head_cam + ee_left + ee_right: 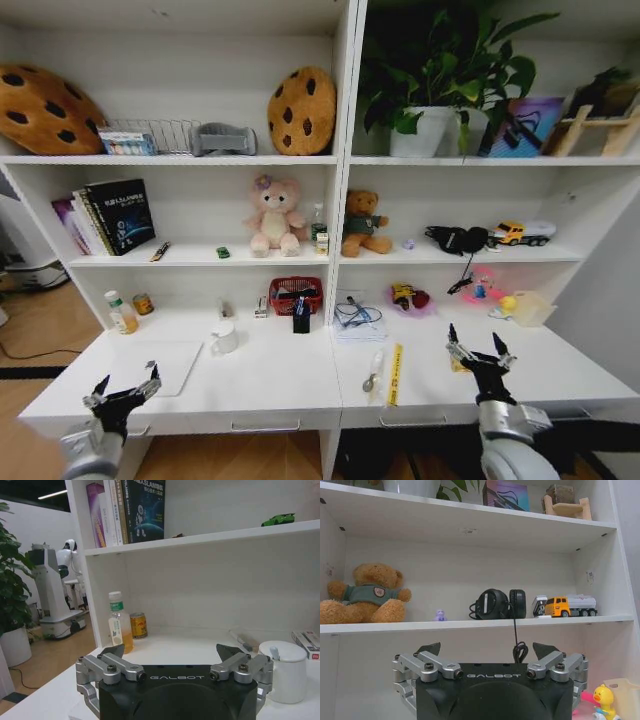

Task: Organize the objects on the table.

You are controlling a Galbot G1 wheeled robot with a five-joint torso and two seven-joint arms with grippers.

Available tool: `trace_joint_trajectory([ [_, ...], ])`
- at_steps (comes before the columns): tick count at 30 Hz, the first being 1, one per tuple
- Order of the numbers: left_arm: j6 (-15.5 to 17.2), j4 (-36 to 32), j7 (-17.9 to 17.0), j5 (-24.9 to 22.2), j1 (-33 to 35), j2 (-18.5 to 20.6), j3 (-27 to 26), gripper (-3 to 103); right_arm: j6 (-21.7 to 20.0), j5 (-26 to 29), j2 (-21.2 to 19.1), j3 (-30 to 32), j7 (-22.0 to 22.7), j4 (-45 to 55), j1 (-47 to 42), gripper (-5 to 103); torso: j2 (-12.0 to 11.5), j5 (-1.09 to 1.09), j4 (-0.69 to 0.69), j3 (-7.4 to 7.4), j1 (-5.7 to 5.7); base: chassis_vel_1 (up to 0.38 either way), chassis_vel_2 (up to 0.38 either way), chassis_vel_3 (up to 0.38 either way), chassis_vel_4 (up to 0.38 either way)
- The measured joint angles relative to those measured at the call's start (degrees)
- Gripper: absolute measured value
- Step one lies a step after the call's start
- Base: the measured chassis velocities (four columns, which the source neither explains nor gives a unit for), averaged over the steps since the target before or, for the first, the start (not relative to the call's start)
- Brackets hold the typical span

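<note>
— Judging by looks, the white mug (224,339) on the table (290,385), left of the red basket (295,294), is rigid, slick, breakable; take the body. Both the left gripper (124,391) and right gripper (478,352) are spread, empty.

— Left wrist view reveals its lid; head view adds the yellow ruler (395,374).

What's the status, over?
Left gripper open, empty, well above table's left front. Right gripper open, empty, above right side. White mug, spoon, yellow ruler untouched. Nothing blocking.
</note>
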Motion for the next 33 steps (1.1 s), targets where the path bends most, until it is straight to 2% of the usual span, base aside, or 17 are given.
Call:
trace_joint_trajectory([
  [6, 0.0, 0.26, -0.24, -0.72, -0.04, 0.84, -0.65, 100, 0.0, -0.14, -0.08, -0.33, 0.01, -0.38, 0.23, 100, 0.0, 0.02, -0.01, 0.0, 0.0, -0.169, -0.162, 0.167, 0.174],
  [8, 0.0, 0.1, -0.37, -0.32, 0.05, 0.42, 0.3, 100, 0.03, -0.14, -0.02, -0.52, 0.02, -0.55, 0.36, 100, -0.01, -0.05, -0.03, 0.01, 0.02, -0.224, -0.221, 0.209, 0.216],
  [9, 0.0, 0.04, -0.37, 0.13, 0.18, 0.16, 0.77, 100, 0.17, -0.13, -0.02, -0.55, 0.04, -0.62, 0.46, 100, 0.0, 0.07, 0.03, 0.0, 0.0, -0.229, -0.204, 0.245, 0.234],
  [12, 0.0, 0.05, -0.38, 0.41, 0.21, 0.08, 0.99, 100, 0.82, -0.09, -0.12, -0.68, 0.04, -0.91, 0.6, 100, 0.0, 0.0, -0.01, 0.0, 0.0, -0.253, -0.225, 0.242, 0.261],
  [15, 0.0, 0.04, -0.37, 0.45, 0.29, 0.07, 1.02, 100, 1.94, -0.17, -0.21, -0.99, -0.28, -1.54, 1.01, 100, 0.0, 0.03, -0.03, 0.0, 0.01, -0.23, -0.212, 0.195, 0.223],
  [16, 0.0, -0.01, -0.36, 0.5, 0.47, 0.0, 1.0, 100, 2.28, -0.23, -0.21, -1.35, -0.38, -1.78, 1.31, 100, 0.0, 0.08, 0.02, 0.0, 0.0, -0.018, -0.145, 0.136, 0.075],
  [18, 0.0, -0.03, -0.29, 0.68, 0.74, -0.17, 0.99, 100, 2.25, -0.35, -0.19, -1.78, -0.82, -1.91, 1.53, 100, 0.0, -0.02, -0.06, 0.0, 0.0, -0.04, -0.108, 0.085, 0.043],
  [20, 0.0, -0.04, -0.26, 0.76, 0.85, -0.27, 0.99, 100, 2.07, -0.4, -0.19, -1.94, -1.12, -1.97, 1.63, 100, 0.0, -0.03, -0.06, 0.0, 0.0, -0.062, -0.108, 0.054, 0.011],
  [21, -0.02, -0.14, -0.23, 0.96, 1.07, -0.46, 0.99, 100, 1.23, -0.41, -0.32, -2.17, -2.25, -2.1, 1.75, 100, 0.0, 0.02, -0.01, 0.0, 0.0, -0.012, -0.011, -0.058, -0.049],
  [23, -0.06, -0.25, -0.22, 1.21, 1.28, -0.66, 1.06, 100, -0.14, -0.34, -0.65, -2.27, -3.83, -2.39, 1.75, 100, 0.0, 0.01, -0.01, 0.0, 0.0, 0.056, 0.07, -0.058, -0.049],
  [25, -0.2, -0.27, -0.04, 1.85, 1.67, -1.08, 1.48, 100, -2.87, 0.18, -1.56, -2.44, -7.99, -3.83, 2.18, 100, 0.0, -0.04, 0.01, 0.0, 0.0, 0.063, 0.088, -0.047, -0.047],
  [28, -0.35, -0.23, 0.15, 2.32, 1.75, -1.34, 1.9, 100, -4.44, 0.52, -2.38, -3.57, -9.76, -6.56, 4.34, 100, 0.0, 0.0, 0.01, 0.0, 0.0, 0.069, 0.062, -0.053, -0.046],
  [33, -0.4, -0.13, 0.2, 2.38, 1.66, -1.32, 1.96, 100, -6.7, 1.63, -3.07, -4.24, -10.01, -9.31, 6.2, 100, 0.0, 0.01, -0.01, 0.0, 0.0, 0.014, 0.004, -0.008, -0.007],
])
